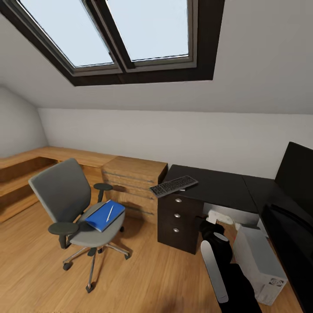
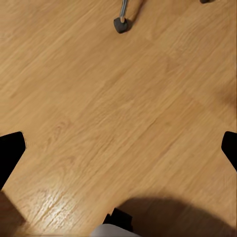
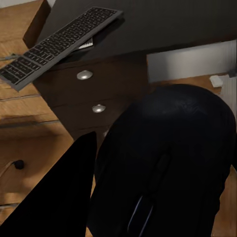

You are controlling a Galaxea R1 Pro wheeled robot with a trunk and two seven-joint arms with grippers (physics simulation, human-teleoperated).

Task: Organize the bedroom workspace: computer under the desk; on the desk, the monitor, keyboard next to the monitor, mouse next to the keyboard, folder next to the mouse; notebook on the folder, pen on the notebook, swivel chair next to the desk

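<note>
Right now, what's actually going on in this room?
The right gripper holds the small black rounded mouse in front of the glossy black desk. The flat black keyboard lies on the desk's corner, overhanging its edge. The bright-blue folder, slim pen on top, sits on the grey swivel chair. The light-grey computer tower stands on the floor by the desk. The left gripper hangs open over bare wood floor.

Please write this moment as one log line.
right hand: holds mouse | left hand: open above floor | keyboard: on desk edge | folder: on swivel chair
</note>
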